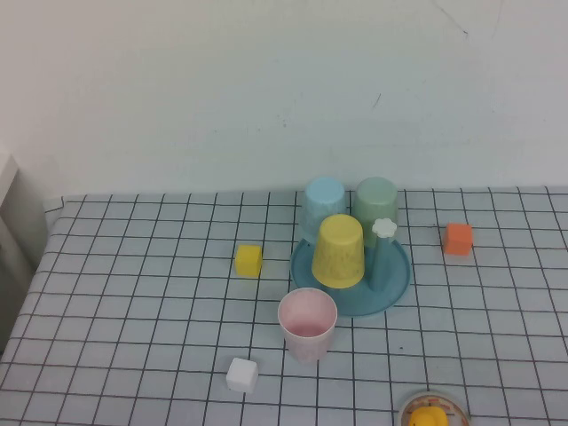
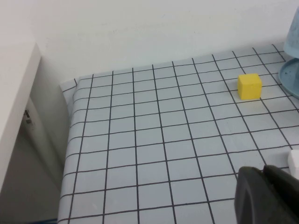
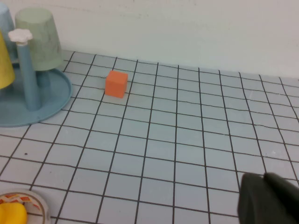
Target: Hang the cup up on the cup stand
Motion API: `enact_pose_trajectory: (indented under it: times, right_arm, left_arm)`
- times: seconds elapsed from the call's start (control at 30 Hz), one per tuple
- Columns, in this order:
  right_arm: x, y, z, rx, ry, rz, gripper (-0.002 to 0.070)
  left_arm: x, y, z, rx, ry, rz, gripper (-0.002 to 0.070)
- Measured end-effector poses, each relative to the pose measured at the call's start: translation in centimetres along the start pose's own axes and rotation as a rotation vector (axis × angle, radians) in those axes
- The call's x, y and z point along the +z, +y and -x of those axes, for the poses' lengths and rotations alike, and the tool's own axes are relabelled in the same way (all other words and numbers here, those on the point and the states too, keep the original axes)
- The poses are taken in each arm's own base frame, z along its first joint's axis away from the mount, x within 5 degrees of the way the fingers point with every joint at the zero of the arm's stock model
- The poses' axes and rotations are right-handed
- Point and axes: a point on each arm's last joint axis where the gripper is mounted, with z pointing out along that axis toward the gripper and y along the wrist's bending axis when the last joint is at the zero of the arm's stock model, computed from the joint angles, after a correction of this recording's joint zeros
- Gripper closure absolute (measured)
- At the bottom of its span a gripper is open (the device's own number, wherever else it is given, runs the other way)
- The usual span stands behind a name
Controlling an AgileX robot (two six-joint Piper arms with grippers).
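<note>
The pink cup point(image 1: 307, 323) stands upright, mouth up, on the checked cloth point(image 1: 133, 293), just in front of the stand point(image 1: 390, 282) and not on any peg. The stand's teal dish carries three inverted cups: a yellow cup point(image 1: 338, 250) at its front, a blue cup point(image 1: 323, 206) and a green cup point(image 1: 376, 207) behind. One peg point(image 1: 382, 253) with a white flower cap stands bare at the dish's right front.

Neither arm shows in the high view. The left gripper point(image 2: 268, 196) appears only as a dark tip in its own wrist view, its fingers closed and holding nothing. It hangs above bare cloth toward the table's left side. A yellow block point(image 2: 249, 86) lies well ahead of it, with the edge of the stand's dish beyond that and a white block point(image 2: 294, 161) close by at the gripper's side. The pink cup is out of this gripper's view.

The right gripper point(image 3: 271, 200) likewise shows only as a dark tip, closed and empty, above bare cloth at the table's right. An orange block point(image 3: 116, 83) lies well ahead of it, and the stand with the bare peg and green cup sits off to the left of that block. A round lid-like object point(image 3: 21, 210) with something yellow on it lies off to one side of the gripper, near the table's front edge. The pink cup is not in this view either.
</note>
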Motion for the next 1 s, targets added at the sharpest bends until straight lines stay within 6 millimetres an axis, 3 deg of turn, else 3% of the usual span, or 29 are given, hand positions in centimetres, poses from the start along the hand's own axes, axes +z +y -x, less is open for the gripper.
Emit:
enact_pose_trajectory:
  times: [1.0]
  right_arm:
    - [0.00, 0.00, 0.00, 0.000, 0.000, 0.000, 0.0678]
  left_arm:
    - [0.00, 0.08, 0.00, 0.023, 0.000, 0.008, 0.0676]
